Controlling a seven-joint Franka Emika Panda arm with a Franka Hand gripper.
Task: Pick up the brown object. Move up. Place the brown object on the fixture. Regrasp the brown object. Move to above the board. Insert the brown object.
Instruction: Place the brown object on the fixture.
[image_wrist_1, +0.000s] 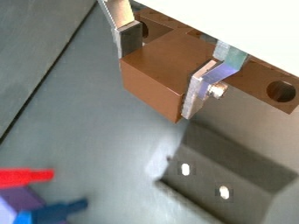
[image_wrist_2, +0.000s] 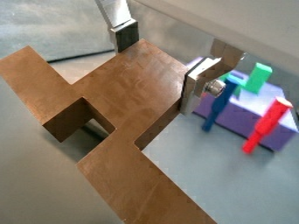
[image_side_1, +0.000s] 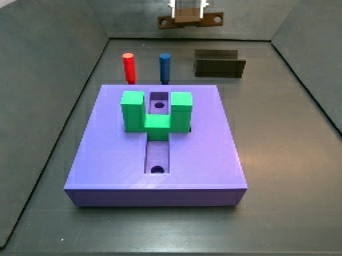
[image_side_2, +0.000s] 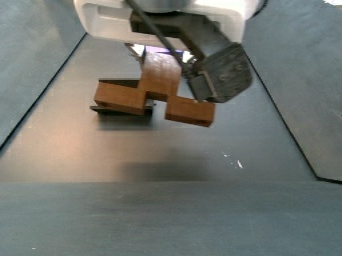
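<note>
My gripper (image_wrist_1: 170, 63) is shut on the brown object (image_wrist_1: 158, 74), a brown bar with a round hole (image_wrist_1: 281, 90) near each end. It holds the bar high above the floor, at the far end of the box in a side view (image_side_1: 191, 17). The silver fingers (image_wrist_2: 201, 80) clamp the bar's middle. The fixture (image_wrist_1: 228, 179), a dark block with a raised edge, lies on the floor below the bar and stands right of the pegs in a side view (image_side_1: 219, 65). The purple board (image_side_1: 158, 150) with its central groove lies apart from the gripper.
A green U-shaped block (image_side_1: 155, 112) sits on the board over the groove. A red peg (image_side_1: 128, 67) and a blue peg (image_side_1: 164, 67) stand upright behind the board. Dark box walls (image_side_1: 301, 80) slope up on both sides.
</note>
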